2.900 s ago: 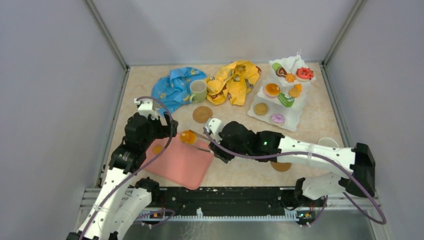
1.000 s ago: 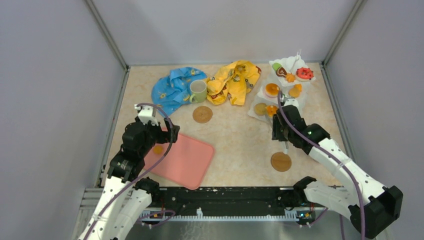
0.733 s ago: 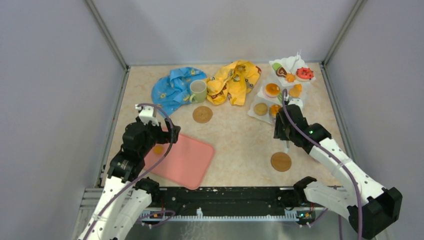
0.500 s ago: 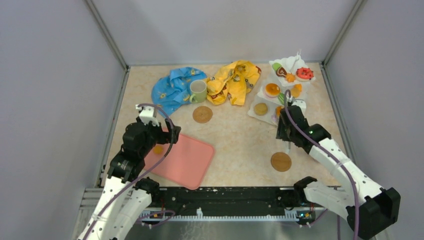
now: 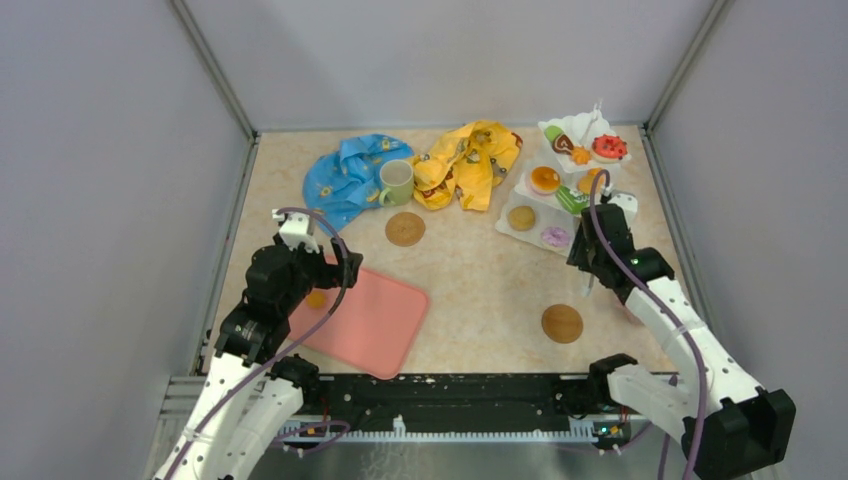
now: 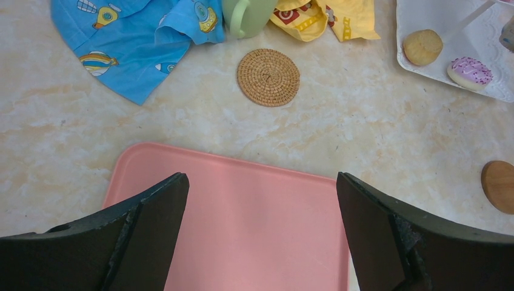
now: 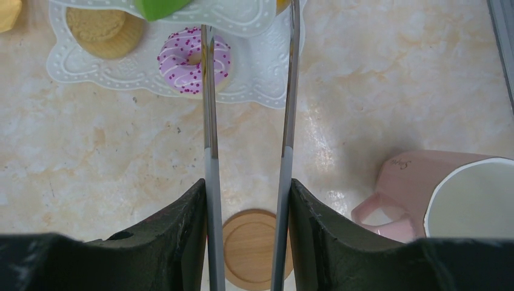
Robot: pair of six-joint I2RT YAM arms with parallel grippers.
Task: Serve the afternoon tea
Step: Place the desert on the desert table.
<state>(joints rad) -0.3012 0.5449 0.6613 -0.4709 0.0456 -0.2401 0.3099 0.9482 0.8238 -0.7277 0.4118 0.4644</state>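
As the right hand [image 7: 246, 188] grips tongs [image 7: 209, 121], a purple donut [image 7: 176, 63] lies beyond.

High rear overview; downward wrist views, white stand [image 7: 91, 76] in both

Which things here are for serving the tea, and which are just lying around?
For the tea: tiered stand, pastries, green mug, pink mug, woven coaster, wooden coaster, tongs, pink tray.
Lying about: blue cloth, yellow cloth.
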